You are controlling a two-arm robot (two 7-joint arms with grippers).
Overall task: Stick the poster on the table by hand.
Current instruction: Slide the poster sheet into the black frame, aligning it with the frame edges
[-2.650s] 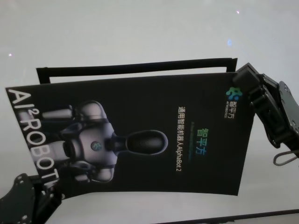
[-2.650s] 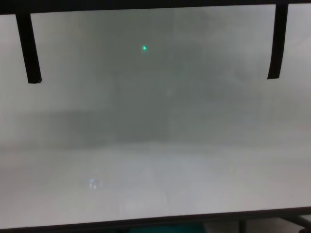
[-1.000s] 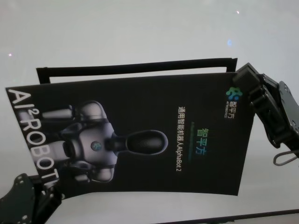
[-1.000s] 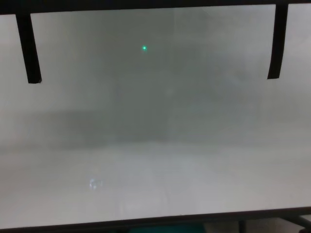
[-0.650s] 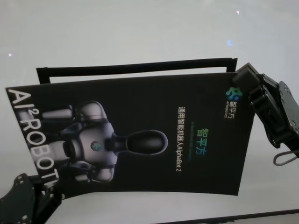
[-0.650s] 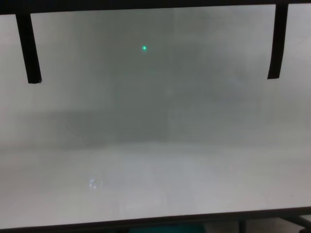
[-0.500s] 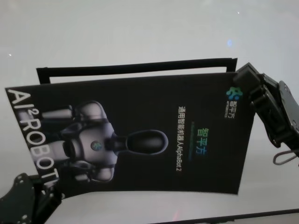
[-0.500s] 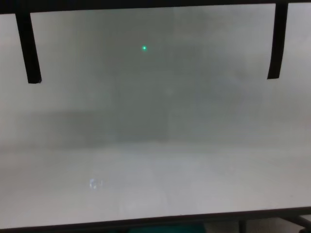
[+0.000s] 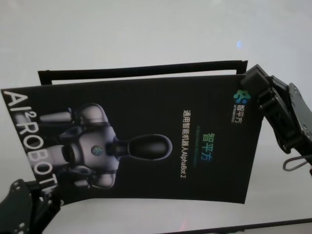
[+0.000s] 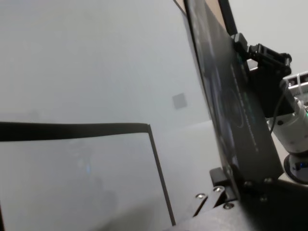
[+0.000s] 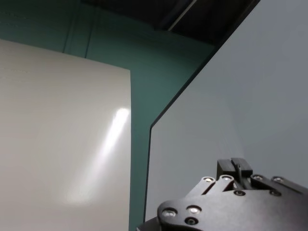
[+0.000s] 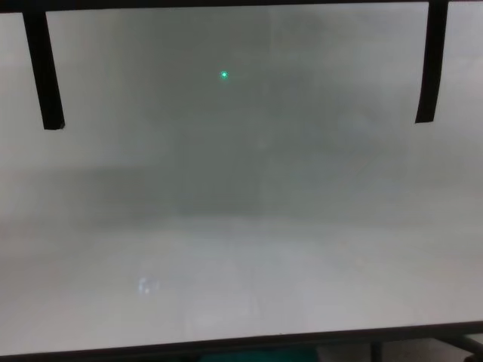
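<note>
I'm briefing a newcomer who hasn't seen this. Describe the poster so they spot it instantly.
Above the white table, between the left gripper and right gripper, hangs the poster, a large black sheet. Unlike the thin black tape outline on the table behind it, it carries a white-grey robot figure and white lettering.

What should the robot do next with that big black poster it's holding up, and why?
Probably lower it flat. The poster hangs above the table, held by the left gripper at one corner and the right gripper at the opposite one, near a black tape outline.
</note>
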